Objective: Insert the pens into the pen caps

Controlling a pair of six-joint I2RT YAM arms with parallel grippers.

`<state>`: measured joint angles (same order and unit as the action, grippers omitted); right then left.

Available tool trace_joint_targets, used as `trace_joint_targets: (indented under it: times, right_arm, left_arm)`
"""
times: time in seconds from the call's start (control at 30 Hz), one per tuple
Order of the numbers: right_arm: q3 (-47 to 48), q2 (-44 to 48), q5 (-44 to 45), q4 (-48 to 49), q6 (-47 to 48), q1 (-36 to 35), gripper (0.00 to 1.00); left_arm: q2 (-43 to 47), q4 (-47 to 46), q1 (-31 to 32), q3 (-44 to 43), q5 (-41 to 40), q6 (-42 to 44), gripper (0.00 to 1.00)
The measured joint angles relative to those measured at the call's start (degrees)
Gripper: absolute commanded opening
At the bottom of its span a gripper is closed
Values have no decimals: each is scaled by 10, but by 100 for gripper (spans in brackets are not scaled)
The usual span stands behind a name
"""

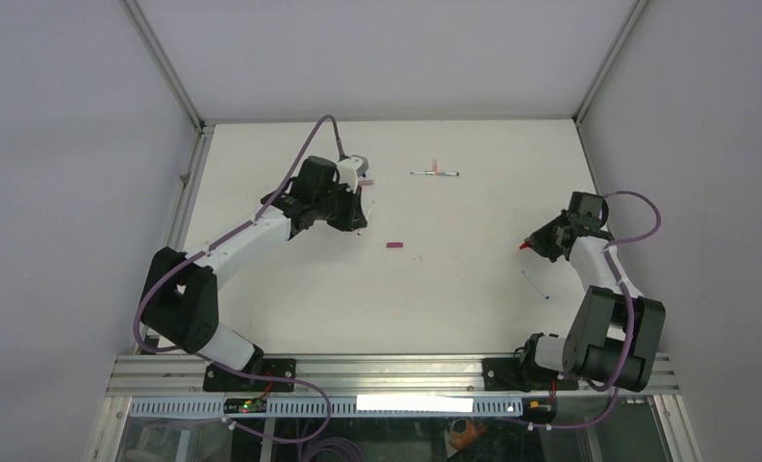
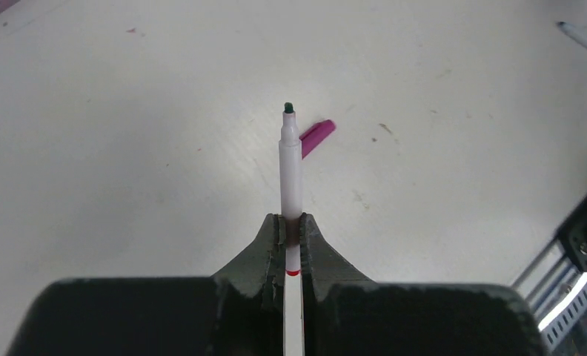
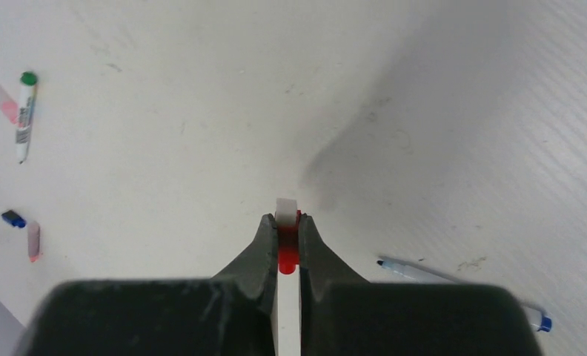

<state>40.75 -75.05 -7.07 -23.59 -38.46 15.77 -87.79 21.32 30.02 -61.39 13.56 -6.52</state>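
"Top external view, biggest first: what carries it all?"

"White flat surface (image 1: 454, 308). The left arm (image 1: 252, 229) reaches over its far left part, and the right arm (image 1: 603, 274) is bent over its right side."

"And the left hand (image 2: 292, 226)?"

"Clenched on a thin white marker pen with a dark green tip (image 2: 291, 167), which sticks straight out past the fingertips."

"The right hand (image 3: 288, 226)?"

"Clenched too, on a short red plastic tube (image 3: 287, 258), with a whitish end showing beyond the fingertips."

"What lies loose?"

"A white pen with a blue tip and blue end (image 3: 453, 280) lies on the surface near the right hand. A white pen with a green end (image 3: 25, 111) lies well apart from it, with a pale pink cap (image 3: 4, 104) beside it or touching it, I cannot tell which. A magenta cap (image 2: 317, 138) lies between the two hands. A small blue cap (image 3: 12, 219) and a pink cap (image 3: 33, 241) lie close together."
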Motion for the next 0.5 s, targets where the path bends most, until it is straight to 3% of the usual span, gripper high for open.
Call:
trace_joint_targets:
  times: [0.27,0.5]
  right_arm:
    - [10,87,33,31,23,-113,0]
    - [69,104,97,60,60,-226,0]
  left_arm:
    - [8,-12,1,-13,143,20,0]
    - [21,-12,15,-16,163,23,0]
